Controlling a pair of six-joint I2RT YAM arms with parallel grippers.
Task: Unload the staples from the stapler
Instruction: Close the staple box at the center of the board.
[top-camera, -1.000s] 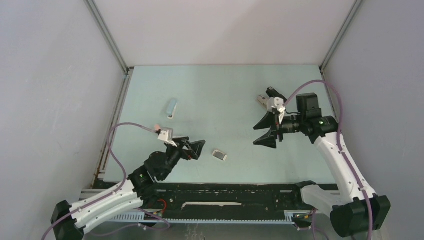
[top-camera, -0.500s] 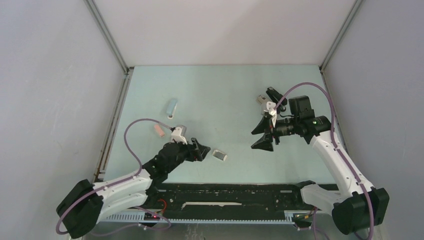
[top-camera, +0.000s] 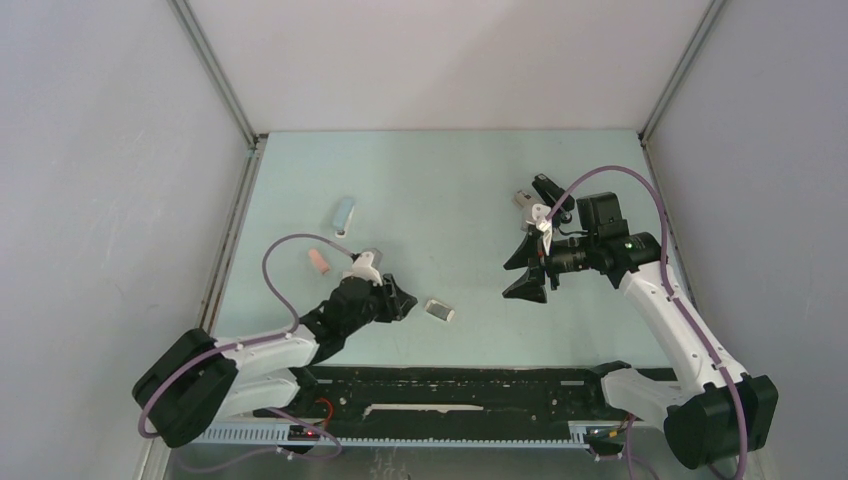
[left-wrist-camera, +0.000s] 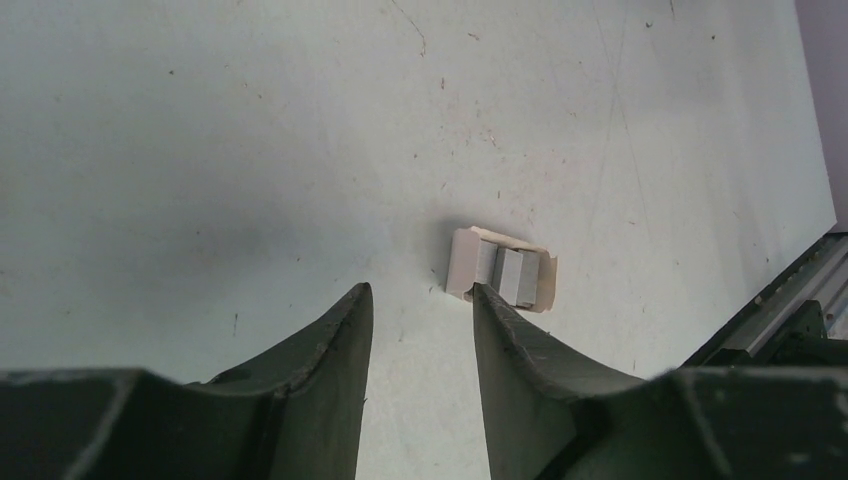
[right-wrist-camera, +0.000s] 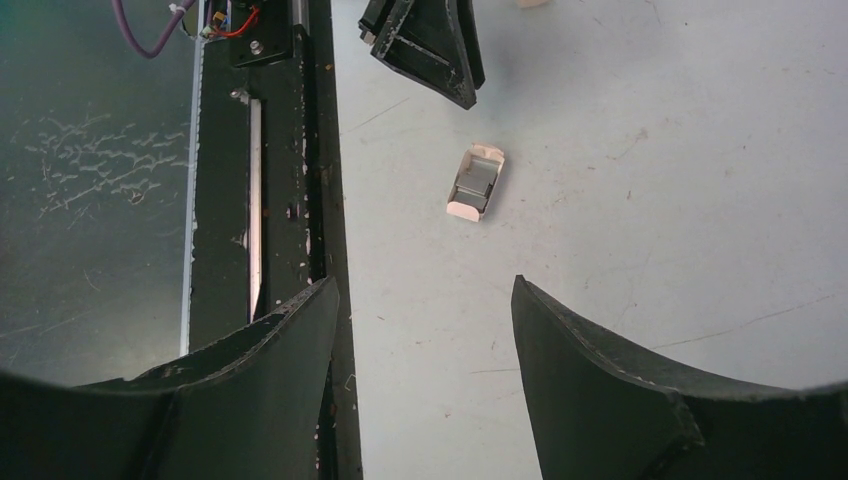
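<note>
A slim pale-blue stapler (top-camera: 343, 214) lies on the left of the table, far from both grippers. The staples are in a small white-and-grey box by my left gripper. My left gripper (top-camera: 403, 300) (left-wrist-camera: 420, 290) hovers low over the table with its jaws partly apart and nothing between them. Its right fingertip (left-wrist-camera: 480, 295) is at the near corner of the small white-and-grey box (left-wrist-camera: 503, 270) (top-camera: 439, 310). My right gripper (top-camera: 508, 278) (right-wrist-camera: 425, 285) hangs open and empty above the table, pointing left toward that box (right-wrist-camera: 476, 183).
A pink block (top-camera: 318, 261) lies left of my left gripper. A small black object (top-camera: 547, 186) with a pale piece (top-camera: 520, 198) beside it sits behind my right gripper. The black rail (right-wrist-camera: 300, 150) runs along the table's near edge.
My left arm has reached right toward the small box and its jaws have narrowed. My right gripper dropped slightly a second ago and has since held still, its opening unchanged.
</note>
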